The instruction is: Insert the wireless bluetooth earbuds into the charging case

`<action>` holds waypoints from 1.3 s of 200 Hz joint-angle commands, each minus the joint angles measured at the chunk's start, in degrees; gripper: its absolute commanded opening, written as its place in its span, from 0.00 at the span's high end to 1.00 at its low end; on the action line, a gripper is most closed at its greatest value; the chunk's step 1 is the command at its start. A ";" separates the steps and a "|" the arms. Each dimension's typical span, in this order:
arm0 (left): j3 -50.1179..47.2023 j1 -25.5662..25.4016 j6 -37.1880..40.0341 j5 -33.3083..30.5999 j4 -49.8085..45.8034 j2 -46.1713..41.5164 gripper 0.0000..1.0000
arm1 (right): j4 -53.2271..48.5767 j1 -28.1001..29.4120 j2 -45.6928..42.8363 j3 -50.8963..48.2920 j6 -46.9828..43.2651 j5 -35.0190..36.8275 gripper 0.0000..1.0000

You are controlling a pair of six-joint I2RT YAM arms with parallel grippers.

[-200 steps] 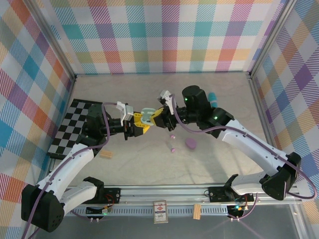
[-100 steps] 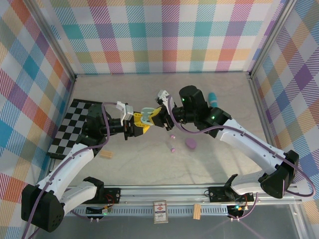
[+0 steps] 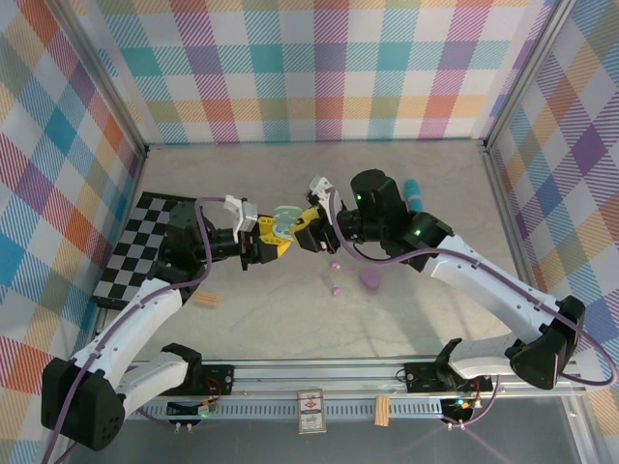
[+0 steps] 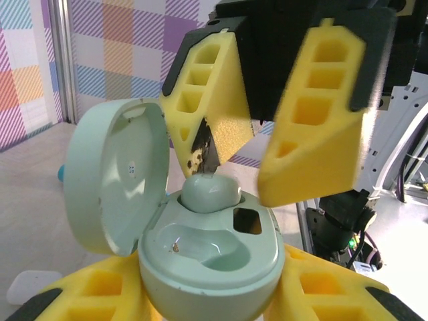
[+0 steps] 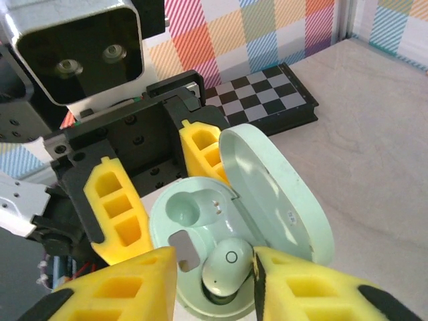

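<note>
1. The mint earbud [image 4: 209, 190] sits in one well of the charging case [image 4: 210, 267]. It stands a little proud of the deck, so I judge it not fully home.
2. It looks light, hard, glossy and rounded, so it will probably slip or pop sideways under a heavy pinch. The best hold is on its two flanks with the pad tips, lightly. To seat it, a soft press straight down on its crown should do.
3. The case is open, with its lid [image 4: 114, 180] swung up on the hinge to one side. The second well [image 5: 184, 212], beside the bud, is empty. The shell seems stiff and smooth, and it is held clear above the table [image 3: 290, 329].
4. The left gripper [image 3: 274, 239] is clamped on the lower shell of the case, one yellow finger on each side, with the opening facing the other arm.
5. The right gripper [image 4: 249, 175] has its fingers part way apart, straddling the bud. One pad [image 4: 212, 144] meets the bud's top and the other finger stands clear, so it grips nothing.
6. Two pink buds [image 3: 336, 265] [image 3: 334, 289] lie on the table below the grippers. A purple pebble-like piece [image 3: 369, 279] lies just beside them.
7. A teal cylinder [image 3: 413, 188] lies behind the right arm, well apart from the case.
</note>
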 commanded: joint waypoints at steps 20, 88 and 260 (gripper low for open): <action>0.44 -0.05 0.21 1.60 3.32 -0.92 0.65 | 5.20 -0.89 -6.50 -3.36 2.50 -1.81 0.46; 0.69 -0.05 -0.18 2.20 3.77 -1.28 0.65 | 24.04 -14.44 -12.66 -18.76 19.58 -11.26 0.35; 1.21 -0.05 -1.22 1.94 2.66 -4.40 0.65 | 0.89 -5.84 46.22 15.20 8.51 -10.39 0.38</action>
